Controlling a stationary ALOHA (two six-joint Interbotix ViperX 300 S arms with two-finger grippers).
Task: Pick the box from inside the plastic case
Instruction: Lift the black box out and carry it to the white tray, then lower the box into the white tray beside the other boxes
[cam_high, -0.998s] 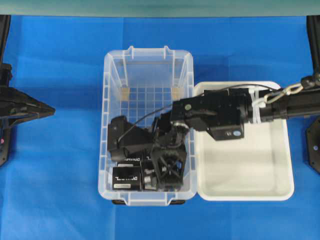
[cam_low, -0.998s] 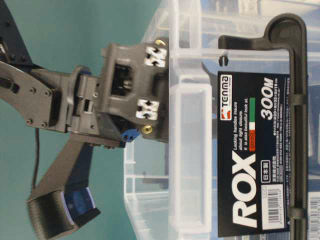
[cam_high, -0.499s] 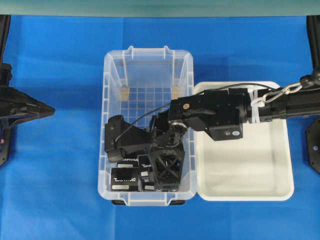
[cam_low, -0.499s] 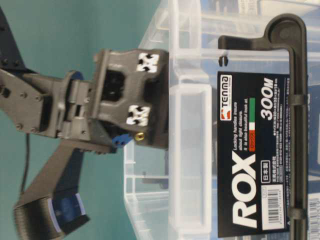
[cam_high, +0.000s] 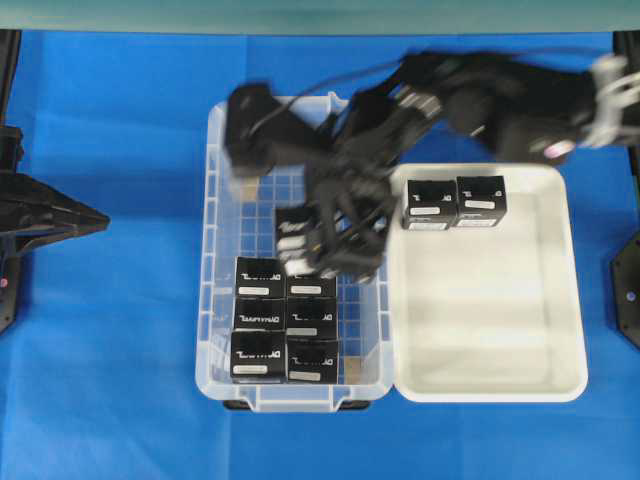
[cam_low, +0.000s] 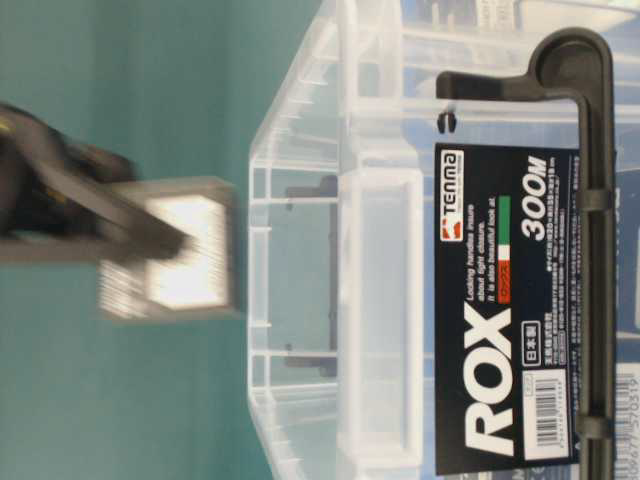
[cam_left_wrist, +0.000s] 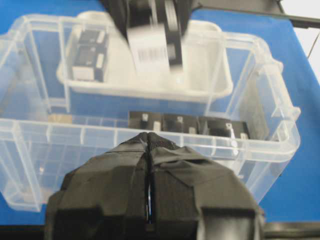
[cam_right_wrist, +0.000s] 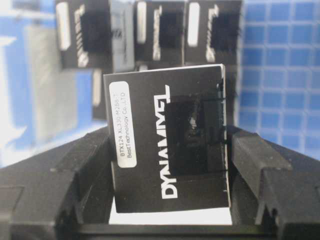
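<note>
- The right gripper (cam_right_wrist: 170, 150) clamps a black box (cam_right_wrist: 170, 145), its two fingers (cam_right_wrist: 255, 165) pressing the carton's left and right sides; the white lettering and the label strip on the box face the right wrist camera.
- In the overhead view the held box (cam_high: 297, 238) hangs over the middle of the clear plastic case (cam_high: 214, 300), blurred, with the right gripper (cam_high: 335, 240) around it; the table-level view shows a blurred box (cam_low: 185, 250) level with or above the case rim, so I judge it lifted clear of the stack, though the blur leaves the exact height uncertain.
- Six more black boxes (cam_high: 285, 335) lie in two columns on the case floor at its near end, apart from the held one.
- The white tray (cam_high: 480, 385) sits just beside the case on its right; two black boxes (cam_high: 455, 203) already stand at its far end, side by side.
- The relation that matters: the tray lies to the right of the held box, across the case's right wall; the box must pass above that wall before it can go down, and the free tray floor lies nearer than the two boxes there.
- The right arm reaches in from the right and is the one placed for this; the left gripper (cam_left_wrist: 149, 165) stays outside the case's left side, its fingers pressed together on nothing.
</note>
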